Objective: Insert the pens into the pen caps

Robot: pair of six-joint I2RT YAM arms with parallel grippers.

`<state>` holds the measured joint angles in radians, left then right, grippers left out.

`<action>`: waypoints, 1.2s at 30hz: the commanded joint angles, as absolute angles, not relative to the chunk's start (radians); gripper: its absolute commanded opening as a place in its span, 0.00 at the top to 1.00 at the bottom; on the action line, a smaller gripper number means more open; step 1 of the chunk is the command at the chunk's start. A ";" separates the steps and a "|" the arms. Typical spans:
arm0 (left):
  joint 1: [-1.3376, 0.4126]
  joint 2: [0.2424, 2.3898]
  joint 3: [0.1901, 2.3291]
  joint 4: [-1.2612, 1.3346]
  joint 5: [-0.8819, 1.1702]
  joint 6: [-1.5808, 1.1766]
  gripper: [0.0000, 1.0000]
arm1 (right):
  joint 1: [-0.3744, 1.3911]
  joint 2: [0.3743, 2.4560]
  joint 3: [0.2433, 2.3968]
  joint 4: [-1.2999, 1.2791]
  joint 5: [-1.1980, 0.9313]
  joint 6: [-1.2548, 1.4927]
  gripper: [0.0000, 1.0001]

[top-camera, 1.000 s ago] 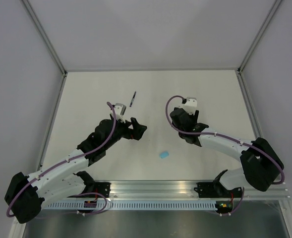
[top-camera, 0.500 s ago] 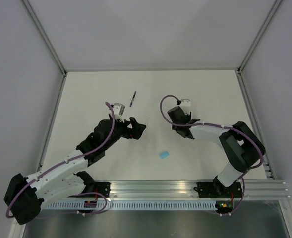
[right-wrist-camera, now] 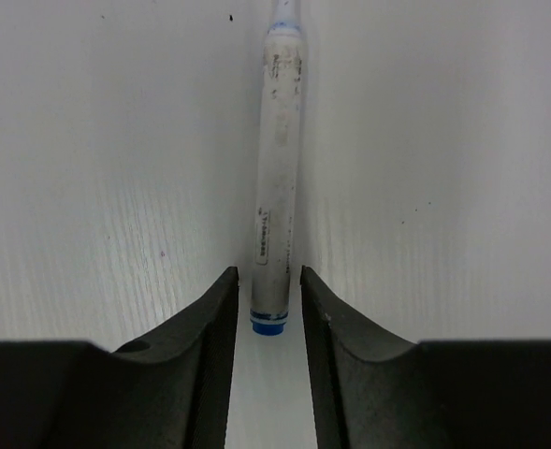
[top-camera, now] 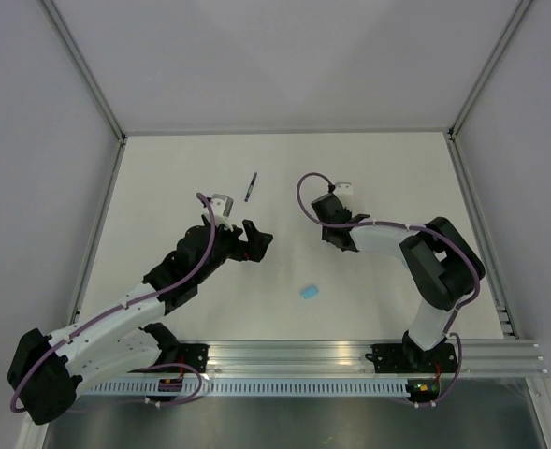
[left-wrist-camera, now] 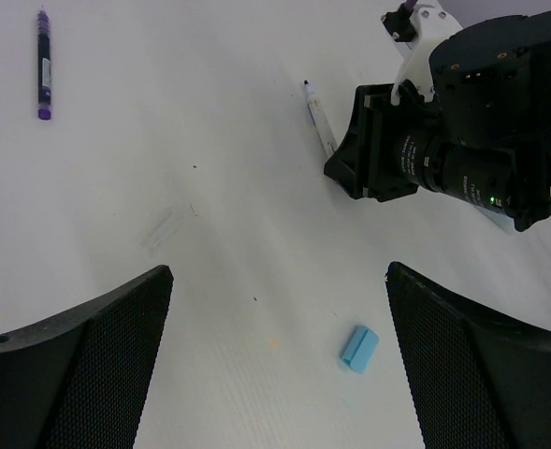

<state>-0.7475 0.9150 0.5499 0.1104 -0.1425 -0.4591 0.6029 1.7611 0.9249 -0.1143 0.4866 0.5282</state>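
The blue-and-white pen [right-wrist-camera: 275, 178] lies on the white table, and its blue end sits between the fingertips of my right gripper [right-wrist-camera: 269, 276]. The jaws stand narrowly apart, with a thin gap on each side of the pen. This pen also shows in the left wrist view [left-wrist-camera: 318, 120], beside the right gripper [top-camera: 336, 234]. The dark navy pen [top-camera: 251, 187] lies apart at the back and also shows in the left wrist view [left-wrist-camera: 43, 64]. A light-blue cap [top-camera: 309, 292] lies near the front, below my left gripper [left-wrist-camera: 280, 374], which is wide open and empty. The cap also shows in the left wrist view [left-wrist-camera: 359, 348].
A faint clear plastic piece [left-wrist-camera: 163, 229] lies on the table between the dark pen and the cap. The right wrist's camera body [left-wrist-camera: 462, 131] sits low over the table. Metal frame posts [top-camera: 97, 234] and grey walls bound the table.
My right arm has folded back and lowered its gripper onto the blue-and-white pen. My left gripper has barely moved.
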 commanded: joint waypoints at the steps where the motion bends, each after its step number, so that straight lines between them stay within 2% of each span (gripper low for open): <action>1: -0.749 0.893 0.548 0.121 -0.175 -0.474 0.00 | 0.580 1.807 0.954 -0.176 0.453 0.548 0.63; 8: -0.749 0.896 0.545 0.124 -0.192 -0.480 0.01 | 0.560 1.809 0.959 -0.176 0.399 0.542 0.87; 10: -0.749 0.905 0.546 0.127 -0.189 -0.494 0.02 | 0.560 1.786 0.950 -0.166 0.376 0.528 1.00; 15: -0.729 0.978 0.575 0.103 -0.154 -0.557 0.05 | 0.571 1.657 0.887 -0.068 0.264 0.503 1.00; 21: -0.635 1.042 0.574 0.158 0.093 -0.641 0.10 | 0.692 1.407 0.753 0.108 0.215 0.440 1.00; 25: -0.604 1.003 0.543 0.201 0.156 -0.661 0.10 | 0.794 1.304 0.681 0.210 0.183 0.429 1.00; 32: -0.505 0.986 0.496 0.254 0.287 -0.756 0.10 | 0.853 1.180 0.583 0.389 0.094 0.460 1.00; 36: -0.494 0.944 0.480 0.276 0.282 -0.749 0.10 | 0.871 1.131 0.546 0.477 0.052 0.465 1.00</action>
